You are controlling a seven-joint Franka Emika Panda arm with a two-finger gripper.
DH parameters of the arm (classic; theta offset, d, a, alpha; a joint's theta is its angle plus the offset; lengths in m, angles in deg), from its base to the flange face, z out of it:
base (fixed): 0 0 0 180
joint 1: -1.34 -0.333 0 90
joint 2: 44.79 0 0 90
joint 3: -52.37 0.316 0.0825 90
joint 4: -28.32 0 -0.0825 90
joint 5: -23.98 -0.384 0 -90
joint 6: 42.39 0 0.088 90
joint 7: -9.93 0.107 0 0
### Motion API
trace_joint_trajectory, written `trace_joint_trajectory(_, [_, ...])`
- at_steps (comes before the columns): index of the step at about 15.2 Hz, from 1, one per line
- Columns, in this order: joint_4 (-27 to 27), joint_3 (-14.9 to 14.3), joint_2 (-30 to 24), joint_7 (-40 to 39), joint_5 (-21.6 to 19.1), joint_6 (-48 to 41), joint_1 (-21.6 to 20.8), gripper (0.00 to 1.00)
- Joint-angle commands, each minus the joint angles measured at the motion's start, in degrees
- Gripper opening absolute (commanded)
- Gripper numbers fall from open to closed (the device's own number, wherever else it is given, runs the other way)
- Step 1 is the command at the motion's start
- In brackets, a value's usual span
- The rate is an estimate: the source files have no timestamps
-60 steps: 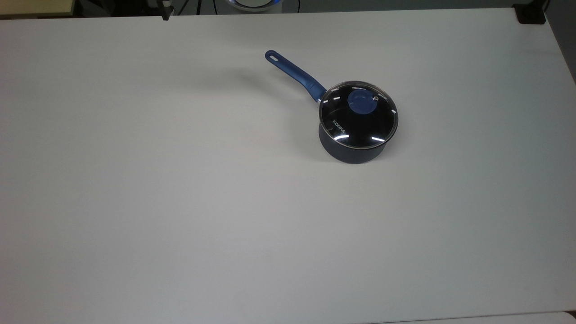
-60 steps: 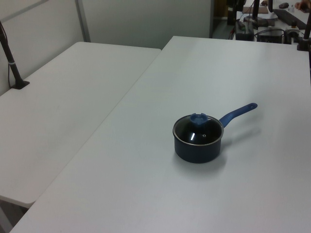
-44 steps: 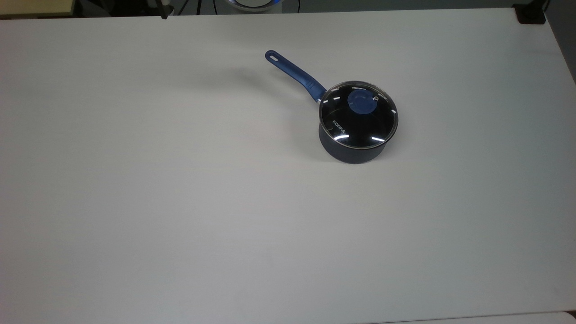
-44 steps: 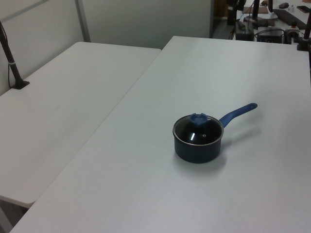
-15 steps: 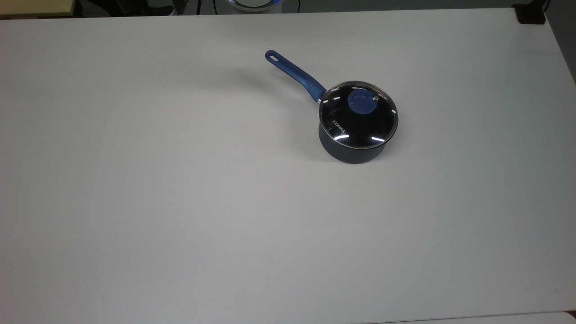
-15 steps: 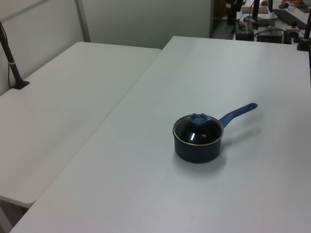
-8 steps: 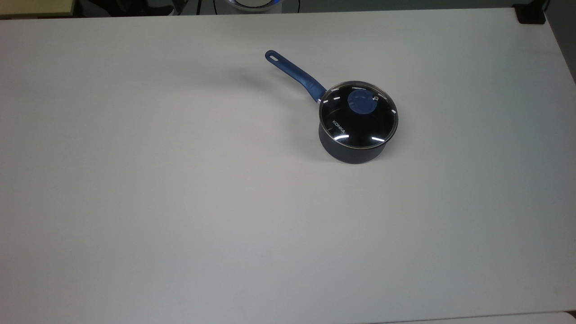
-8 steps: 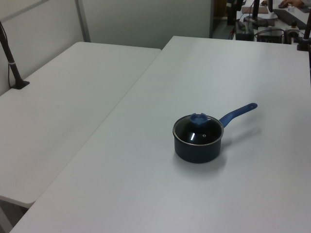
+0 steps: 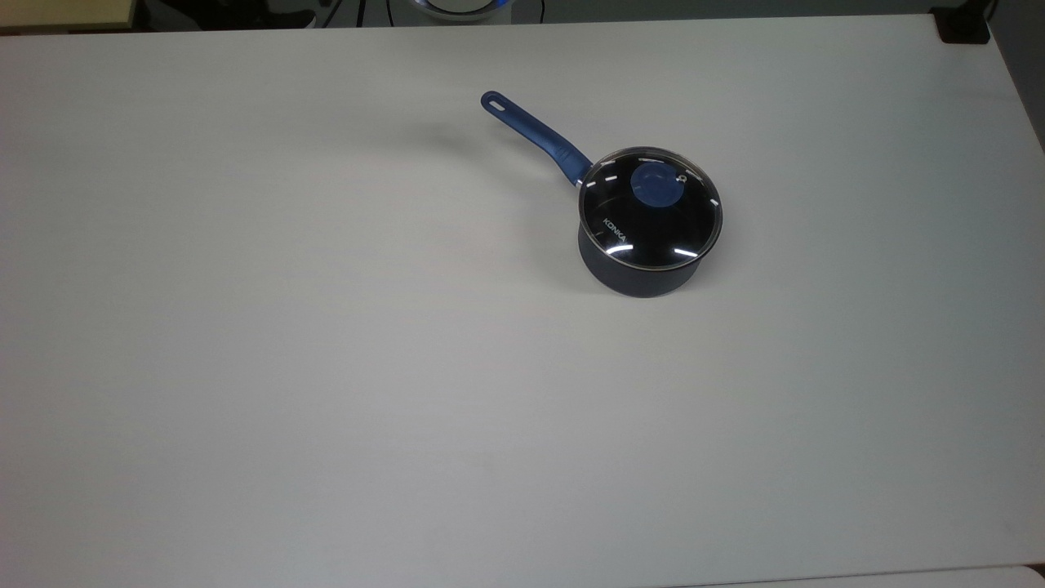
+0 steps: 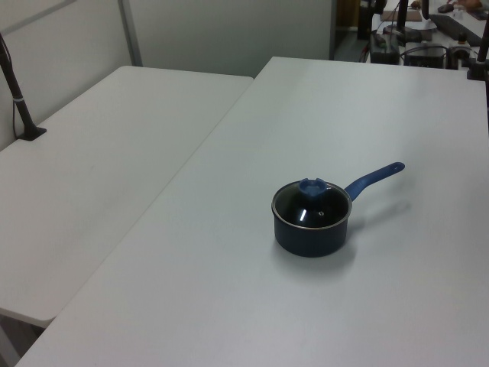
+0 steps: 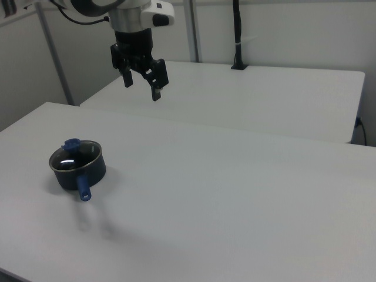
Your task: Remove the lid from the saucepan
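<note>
White table fills the top view; right of centre stands the saucepan, the lid seated on it, handle toward upper left. At the right view's upper left, the gripper hangs with its 2 fingers spread, gripping nothing.

The one legible text is the white word "KONKA", printed on the glass of the lid near its metal rim, toward the top view's left, running slantwise along the edge. The lid bearing it sits on the saucepan. In the left view and the right view the lettering cannot be read, and no other label, number or sign can be made out.
</note>
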Motion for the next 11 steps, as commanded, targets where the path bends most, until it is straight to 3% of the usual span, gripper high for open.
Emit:
trace_joint_trajectory(1, [-0.66, -0.21, -1.12, 0.4, -0.21, -1.38, -0.33, 1.0])
trace_joint_trajectory(11, [-0.66, -0.12, -1.2, 0.31, -0.21, -1.91, -0.33, 1.0])
